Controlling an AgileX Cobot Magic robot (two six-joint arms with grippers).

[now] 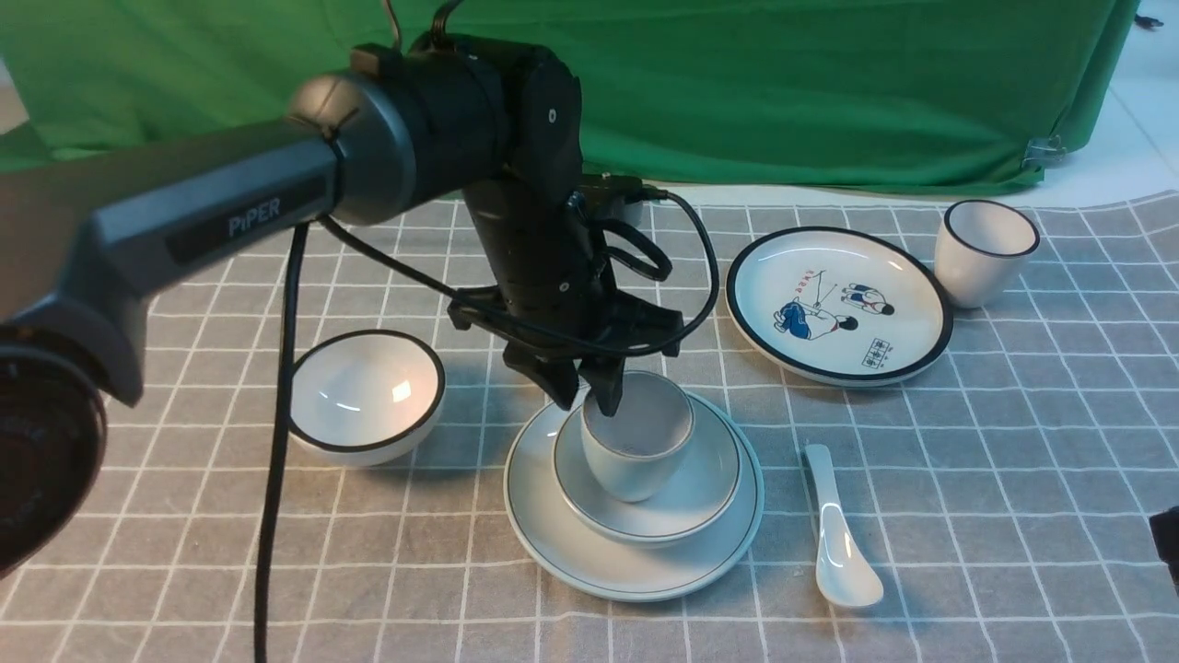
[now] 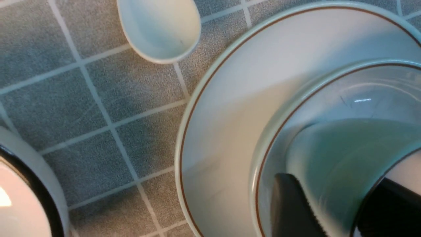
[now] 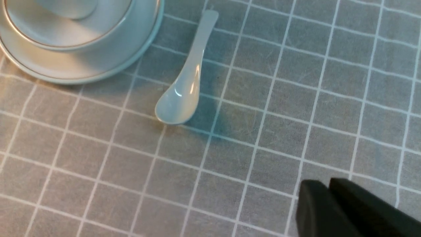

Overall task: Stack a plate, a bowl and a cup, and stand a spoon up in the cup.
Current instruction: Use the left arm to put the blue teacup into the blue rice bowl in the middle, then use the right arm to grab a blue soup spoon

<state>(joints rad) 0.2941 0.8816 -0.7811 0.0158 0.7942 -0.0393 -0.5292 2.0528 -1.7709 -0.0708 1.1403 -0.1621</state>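
Left jaws: parted by a narrow gap, astride the far-left part of the cup rim, one finger inside the cup, the other outside. Whether both press on its wall, I cannot tell. Right jaws: closed together, nothing between them.

Pose, left arm: reaches in from the left side of the front view, bends at the raised wrist joint, then drops steeply to the cup, tips pointing down. A black cable loops off the wrist. Right arm: in the front view only a dark bit shows at the right edge; its wrist camera looks down on the desk, with the spoon well apart from the jaws.

Stack: plate on the desk, bowl on the plate, cup in the bowl, its mouth up. Spoon lies on the desk to the right of the plate, apart from it, scoop end toward the robot, handle pointing away.

Other ware: black-rimmed bowl left of the stack, upright; cartoon plate beyond the spoon, figures up; black-rimmed cup upright just beside that plate, on its far right. Green cloth hangs behind the desk.
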